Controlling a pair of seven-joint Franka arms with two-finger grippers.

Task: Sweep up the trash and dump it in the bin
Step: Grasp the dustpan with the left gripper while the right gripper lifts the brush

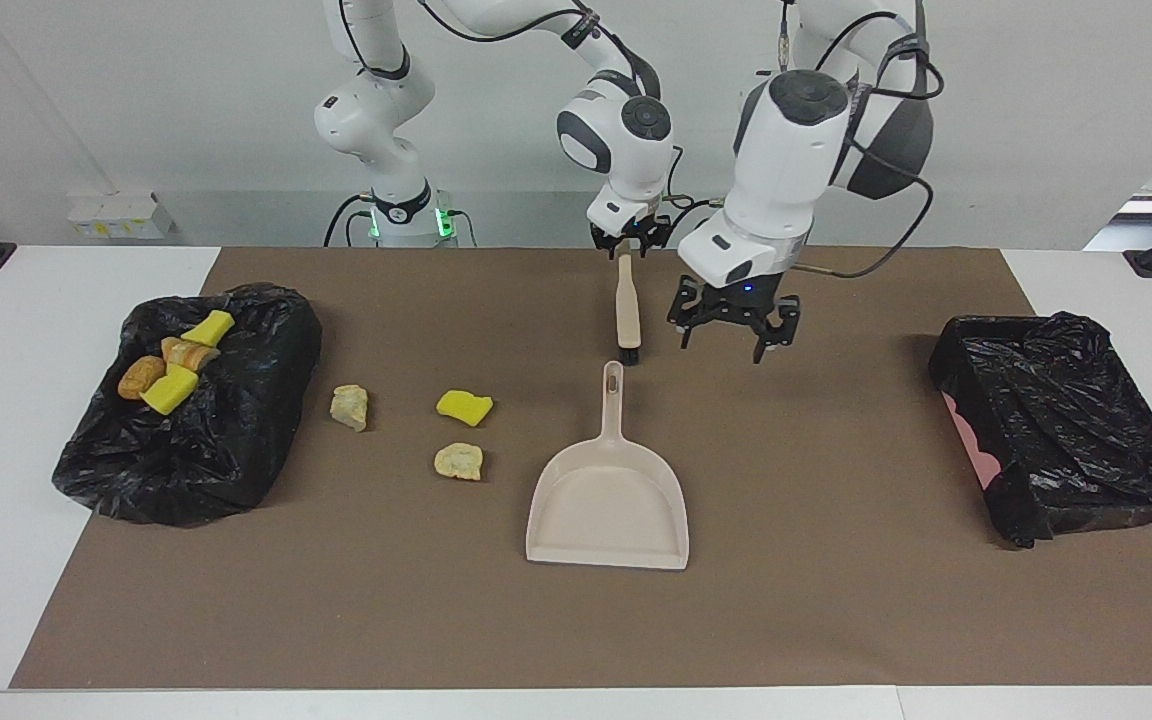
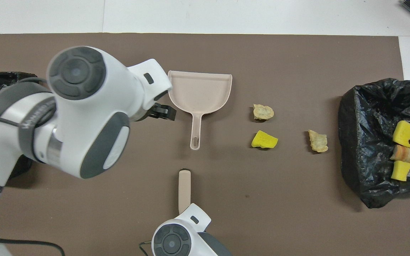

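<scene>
The right gripper (image 1: 628, 246) is at the upper end of the beige-handled brush (image 1: 627, 310); its grip cannot be judged. The left gripper (image 1: 731, 335), jaws wide, hangs beside the beige plastic dustpan (image 1: 608, 510). Three trash pieces (image 1: 463, 406) lie on the brown mat (image 1: 836, 600) between the dustpan and the black bag (image 1: 236, 440) that carries four more. Risk: an insecure grip lets the brush slip during sweeping.

left end effector (image 1: 733, 337): fingers spread, pointing down, raised; right end effector (image 1: 625, 247): low, pointing down
</scene>
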